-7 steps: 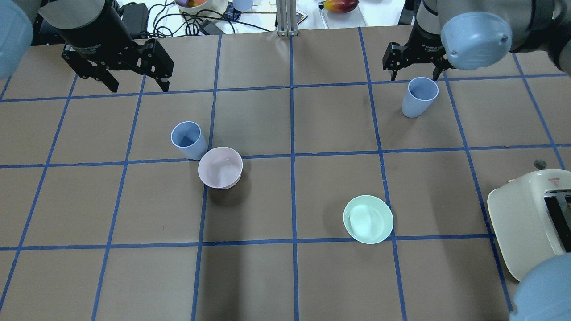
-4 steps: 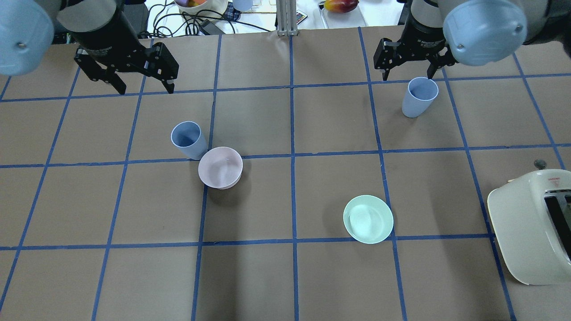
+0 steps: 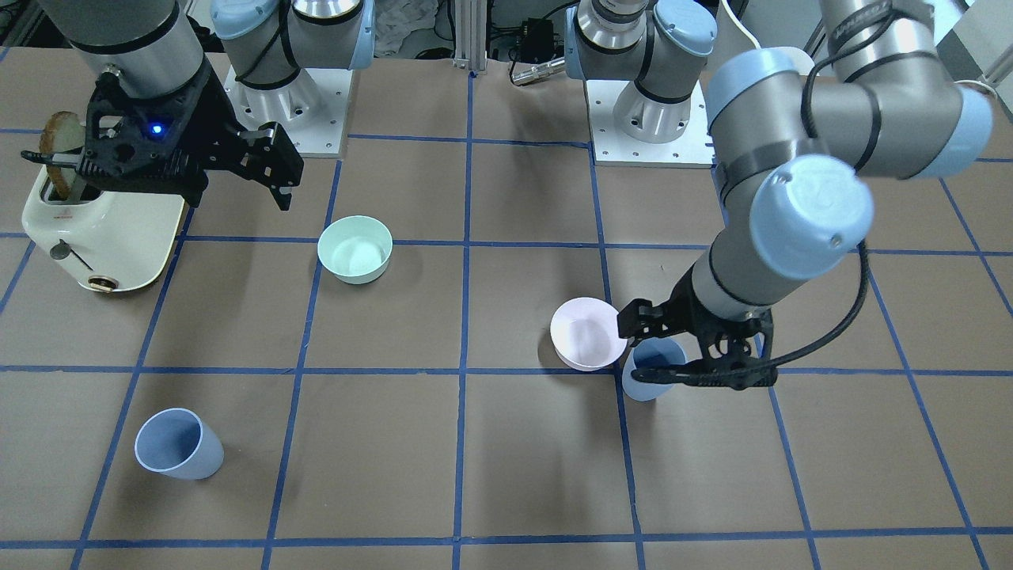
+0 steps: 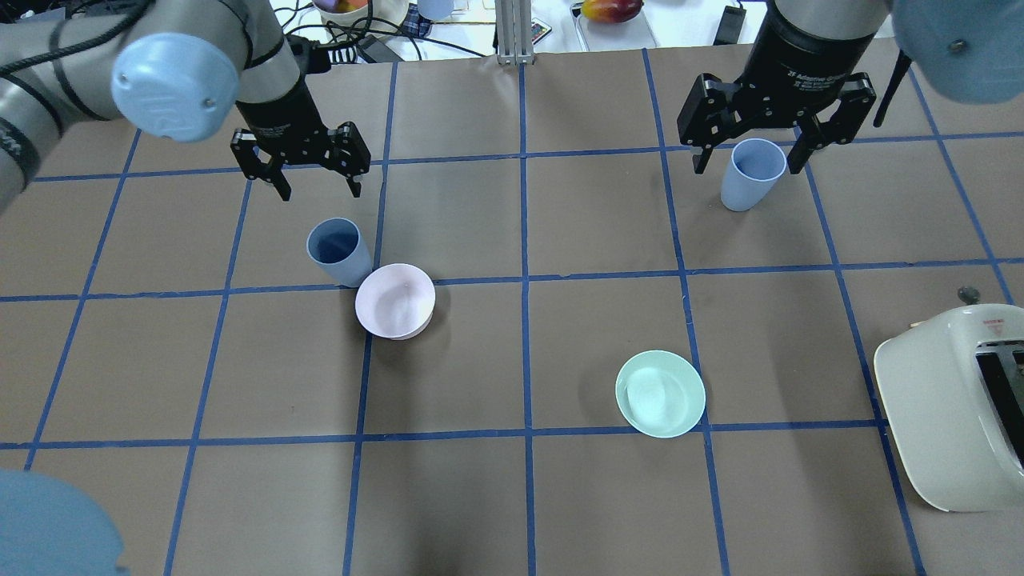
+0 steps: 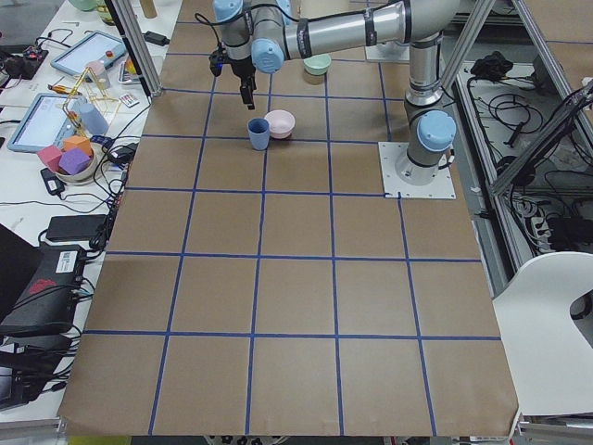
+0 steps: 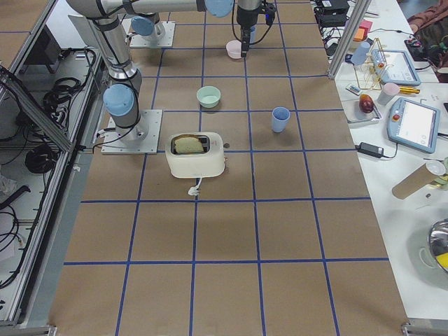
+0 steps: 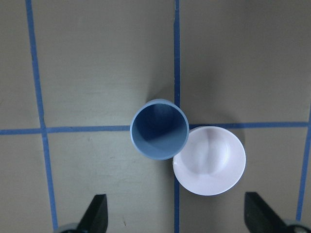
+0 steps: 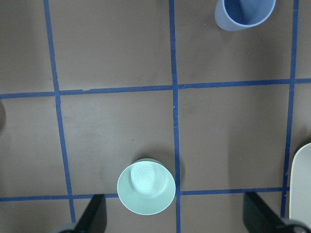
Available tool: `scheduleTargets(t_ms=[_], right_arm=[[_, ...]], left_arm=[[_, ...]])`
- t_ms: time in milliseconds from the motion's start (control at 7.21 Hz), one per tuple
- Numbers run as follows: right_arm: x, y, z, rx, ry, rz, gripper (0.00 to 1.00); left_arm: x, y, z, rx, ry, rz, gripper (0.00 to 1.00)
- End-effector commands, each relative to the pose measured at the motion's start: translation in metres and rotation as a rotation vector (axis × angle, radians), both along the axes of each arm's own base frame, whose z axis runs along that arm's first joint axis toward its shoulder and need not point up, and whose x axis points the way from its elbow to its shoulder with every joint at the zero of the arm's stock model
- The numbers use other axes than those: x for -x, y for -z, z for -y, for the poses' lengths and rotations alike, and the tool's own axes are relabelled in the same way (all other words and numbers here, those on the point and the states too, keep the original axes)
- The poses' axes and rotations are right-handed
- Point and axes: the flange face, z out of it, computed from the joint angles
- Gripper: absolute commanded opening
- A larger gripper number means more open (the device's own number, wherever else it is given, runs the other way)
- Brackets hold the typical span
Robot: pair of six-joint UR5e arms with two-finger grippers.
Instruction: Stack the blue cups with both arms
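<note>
One blue cup [image 4: 338, 250] stands upright against the pale pink bowl [image 4: 395, 301]. My left gripper [image 4: 318, 190] is open and empty, hovering above and just beyond this cup. In the left wrist view the cup [image 7: 159, 129] is centred ahead of the spread fingertips [image 7: 97, 213]. The other blue cup [image 4: 752, 174] stands alone at the far right. My right gripper [image 4: 746, 168] is open and empty, high above the table, nearer me than that cup. In the right wrist view that cup [image 8: 245, 14] is at the top edge, far from the fingertips [image 8: 95, 211].
A mint green bowl [image 4: 660, 393] sits right of centre, nearer the robot. A cream toaster [image 4: 952, 400] holding a slice of toast [image 3: 55, 150] stands at the right edge. Cables and clutter lie beyond the table's far edge.
My left gripper has moved right and closer to the cup beside the pink bowl. My right gripper has risen and moved back towards me. Cups and bowls have not moved.
</note>
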Motion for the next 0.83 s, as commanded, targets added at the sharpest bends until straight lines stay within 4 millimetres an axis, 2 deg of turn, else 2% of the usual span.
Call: scheduleTargets(t_ms=[0, 139, 277, 416, 554, 693], right_arm=[[0.0, 0.003, -0.002, -0.014, -0.001, 0.0, 1.0], [0.0, 0.003, -0.002, -0.015, 0.0, 0.003, 1.0], [0.001, 0.005, -0.001, -0.015, -0.002, -0.008, 1.0], [-0.001, 0.007, -0.001, -0.021, 0.0, 0.001, 1.0], [-0.001, 0.01, -0.001, -0.026, -0.001, 0.001, 1.0], [0.001, 0.011, -0.002, -0.03, -0.022, -0.013, 1.0]], left_arm=[[0.024, 0.061, -0.003, 0.003, 0.037, 0.001, 1.0], [0.022, 0.071, -0.003, 0.031, 0.046, 0.009, 0.91], [0.022, 0.076, -0.004, 0.024, 0.045, 0.009, 0.71], [0.022, 0.078, -0.006, 0.013, 0.046, 0.007, 0.33], [0.022, 0.079, -0.007, 0.002, 0.046, 0.009, 0.12], [0.022, 0.079, -0.007, 0.001, 0.047, 0.011, 0.01]])
